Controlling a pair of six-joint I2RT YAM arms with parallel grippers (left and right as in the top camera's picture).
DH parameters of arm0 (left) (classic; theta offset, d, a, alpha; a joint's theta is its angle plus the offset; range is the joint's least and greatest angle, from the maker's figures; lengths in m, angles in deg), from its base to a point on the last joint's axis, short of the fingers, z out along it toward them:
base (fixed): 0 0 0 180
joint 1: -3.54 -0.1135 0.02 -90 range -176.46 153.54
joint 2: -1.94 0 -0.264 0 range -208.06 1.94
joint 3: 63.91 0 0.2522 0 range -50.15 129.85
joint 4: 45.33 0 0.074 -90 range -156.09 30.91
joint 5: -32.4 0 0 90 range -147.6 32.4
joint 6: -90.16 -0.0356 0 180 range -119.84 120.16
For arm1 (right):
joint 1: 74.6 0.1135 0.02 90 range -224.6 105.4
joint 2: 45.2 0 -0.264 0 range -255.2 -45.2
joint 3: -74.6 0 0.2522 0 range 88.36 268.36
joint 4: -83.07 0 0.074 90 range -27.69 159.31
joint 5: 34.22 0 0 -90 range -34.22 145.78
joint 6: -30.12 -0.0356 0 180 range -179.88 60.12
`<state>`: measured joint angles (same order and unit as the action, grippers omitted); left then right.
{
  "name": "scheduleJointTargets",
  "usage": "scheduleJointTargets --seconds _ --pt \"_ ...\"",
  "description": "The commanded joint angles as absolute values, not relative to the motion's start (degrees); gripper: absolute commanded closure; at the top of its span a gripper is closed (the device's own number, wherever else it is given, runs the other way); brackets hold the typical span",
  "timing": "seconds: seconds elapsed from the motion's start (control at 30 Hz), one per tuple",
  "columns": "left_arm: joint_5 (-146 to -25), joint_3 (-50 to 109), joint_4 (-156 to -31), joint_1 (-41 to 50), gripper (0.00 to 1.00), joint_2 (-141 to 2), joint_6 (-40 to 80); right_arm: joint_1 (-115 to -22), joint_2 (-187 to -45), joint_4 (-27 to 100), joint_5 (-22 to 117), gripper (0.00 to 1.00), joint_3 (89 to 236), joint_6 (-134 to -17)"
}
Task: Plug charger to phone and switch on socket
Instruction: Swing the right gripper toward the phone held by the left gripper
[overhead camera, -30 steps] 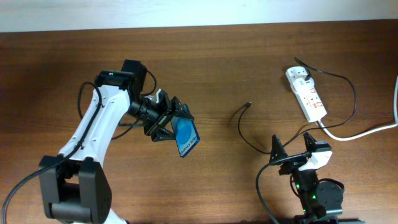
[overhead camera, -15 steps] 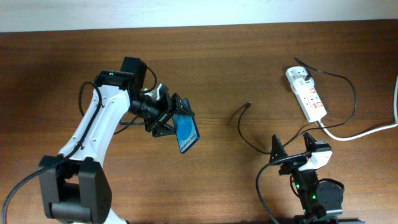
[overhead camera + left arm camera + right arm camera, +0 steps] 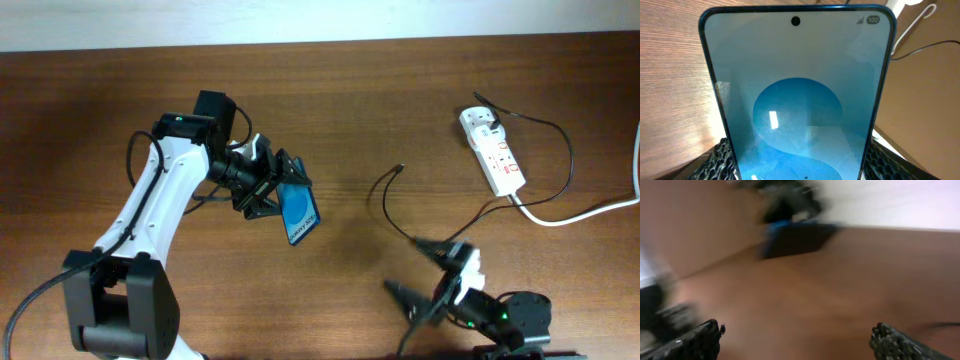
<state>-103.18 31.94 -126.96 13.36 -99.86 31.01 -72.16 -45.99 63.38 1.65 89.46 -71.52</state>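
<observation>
My left gripper (image 3: 272, 193) is shut on the phone (image 3: 298, 216), which it holds tilted above the table with the blue screen facing up. In the left wrist view the phone (image 3: 797, 95) fills the frame between my two pads. The charger cable (image 3: 385, 205) lies on the table with its small plug tip (image 3: 401, 168) free at centre right. Its other end runs to the socket (image 3: 492, 150), a white power strip at the far right. My right gripper (image 3: 418, 268) is open and empty at the front right, turned to the left. The right wrist view is blurred; the phone (image 3: 797, 239) shows far off.
The socket's thick white cord (image 3: 585, 208) runs off the right edge. A black cable (image 3: 565, 150) loops beside the strip. The wooden table (image 3: 400, 90) shows bare wood between the arms.
My right gripper has swung toward the front and to the left, now pointing across the table. My left gripper with the phone has stayed nearly still.
</observation>
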Motion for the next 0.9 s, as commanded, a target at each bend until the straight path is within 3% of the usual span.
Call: scheduleJointTargets --seconds 0.0,0.1,0.23,0.47,0.63,0.87 --pt "-102.59 33.27 -126.88 13.28 0.55 -99.73 29.63 -72.36 -45.62 60.01 -22.13 0.02 88.67 -71.39" --pt "-102.59 33.27 -126.85 13.28 0.56 -99.73 29.61 -72.36 -45.62 59.97 -27.55 0.02 88.67 -71.36" --pt "-102.40 33.27 -126.83 13.28 0.56 -99.73 29.61 -72.36 -45.64 61.45 -22.42 0.02 88.67 -76.94" --pt "-102.16 33.27 -126.83 13.28 0.56 -99.73 29.61 -72.42 -45.67 90.70 -17.83 0.02 90.49 -103.80" --pt "-102.16 33.27 -127.31 13.28 0.58 -99.73 29.61 -72.42 -48.35 84.67 -13.35 0.02 93.44 -103.67" --pt "-102.11 33.27 -127.20 13.28 0.56 -99.73 29.61 -72.40 -66.04 84.69 -12.10 0.02 100.34 -102.07"
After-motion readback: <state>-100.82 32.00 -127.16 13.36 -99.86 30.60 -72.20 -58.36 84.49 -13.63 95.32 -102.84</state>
